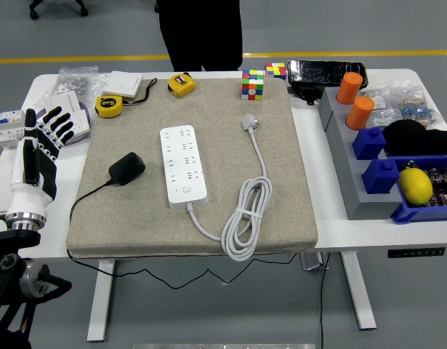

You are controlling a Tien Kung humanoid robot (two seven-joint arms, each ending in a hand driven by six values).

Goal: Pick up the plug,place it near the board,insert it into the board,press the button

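A black plug adapter (126, 168) lies on the beige mat (281, 182), its thin black cord trailing off the mat's left edge. To its right lies the white power strip (183, 166), with its button near the lower end and its white cable (245, 218) coiled to the right, ending in a white plug (250, 122). My left hand (43, 138) hovers over the table's left edge, left of the adapter, fingers spread and holding nothing. The right hand is out of view.
Two yellow tape measures (109, 106) (181, 84), white sockets (123, 84) and a Rubik's cube (253, 84) sit along the back. Grey and blue bins (368, 142) with orange cylinders and a lemon (416, 185) stand at right. A person in black stands behind the table.
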